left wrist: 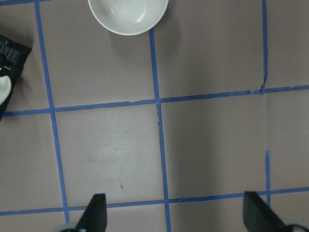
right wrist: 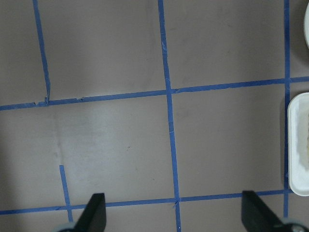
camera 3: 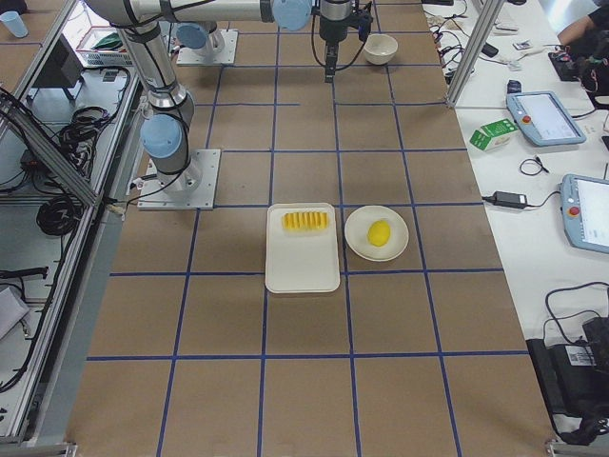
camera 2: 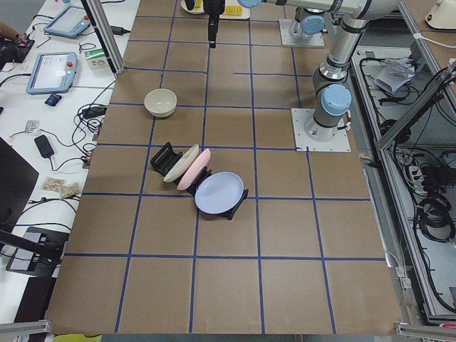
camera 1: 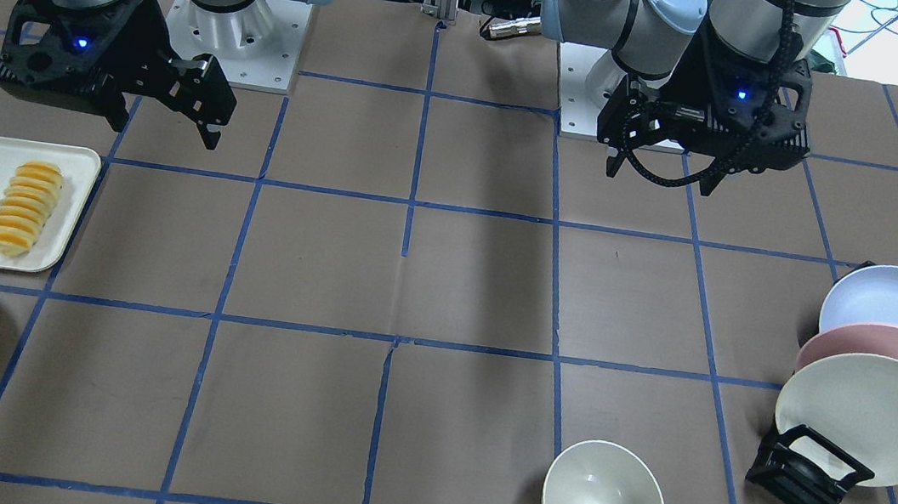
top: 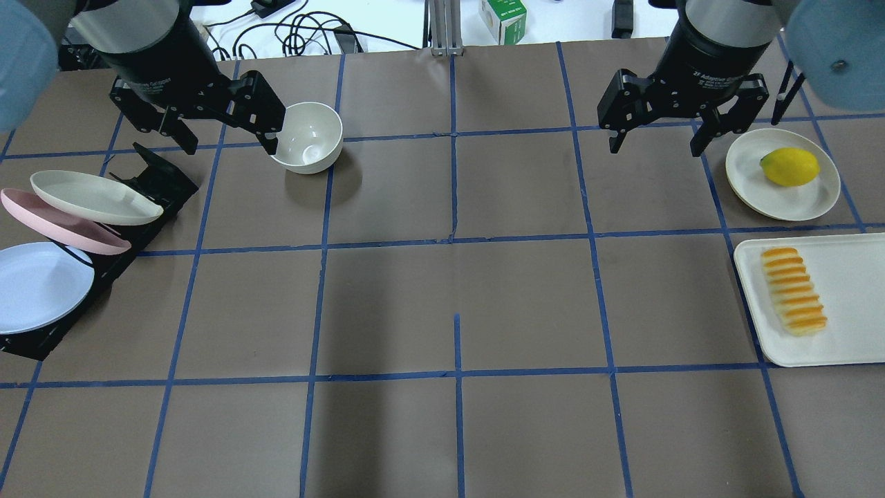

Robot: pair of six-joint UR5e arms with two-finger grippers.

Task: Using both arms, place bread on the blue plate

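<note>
Nothing is done yet: my left tool [top: 228, 142] and right tool [top: 655, 146] both hang wide open and empty above the bench. The bread [top: 794, 290] lies on a white tray [top: 854, 332], right of my right tool and nearer my base. The blue plate [top: 38, 287] leans in the black rack [top: 162, 181], left of my left tool.

Bowl [top: 306, 137], lemon [top: 789, 167], tray [top: 857, 297] — plate rack [camera 1: 806, 480].
</note>
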